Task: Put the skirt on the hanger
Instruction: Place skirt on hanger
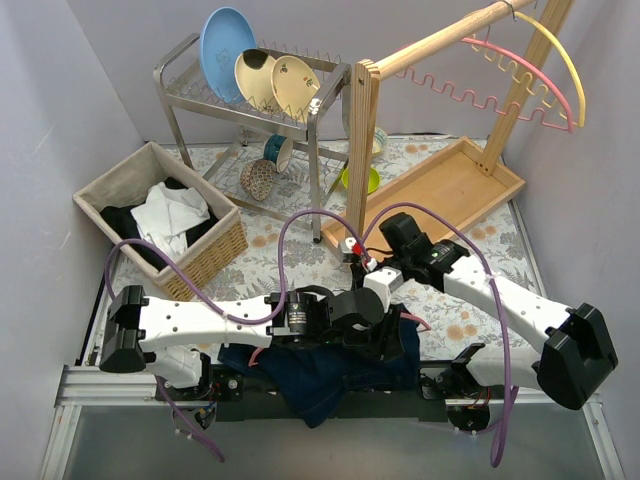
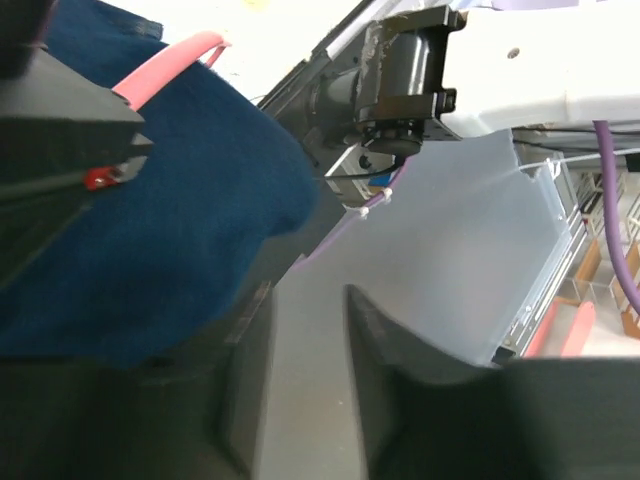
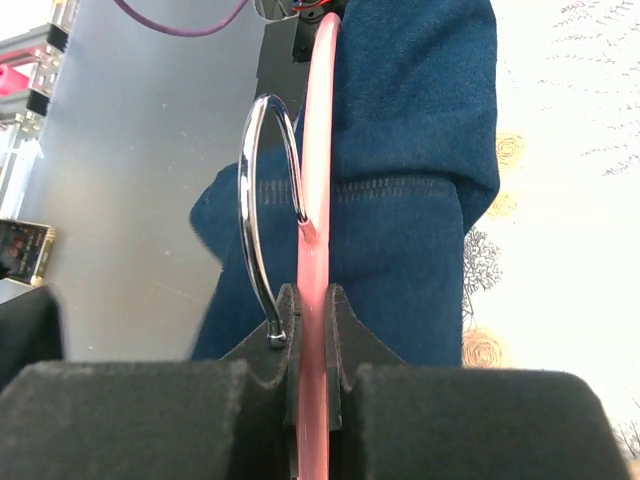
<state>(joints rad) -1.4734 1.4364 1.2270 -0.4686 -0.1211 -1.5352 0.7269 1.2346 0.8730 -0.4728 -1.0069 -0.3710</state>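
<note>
Risk noted: we find the right gripper (image 3: 310, 330) clamped on the pink hanger (image 3: 315, 200) beside its hook, with the blue skirt (image 1: 330, 375) draped over it at the near edge of the table (image 1: 270, 250). The left gripper (image 2: 307, 330) stands narrowly parted and empty, so we judge the unsupported cloth could slide off.

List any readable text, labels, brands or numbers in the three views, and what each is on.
None can be read.
The skirt and pink hanger: no tag or print in view.
The plates: painted decoration only, too small to tell any lettering.
The black motor housing: no legible marking.
</note>
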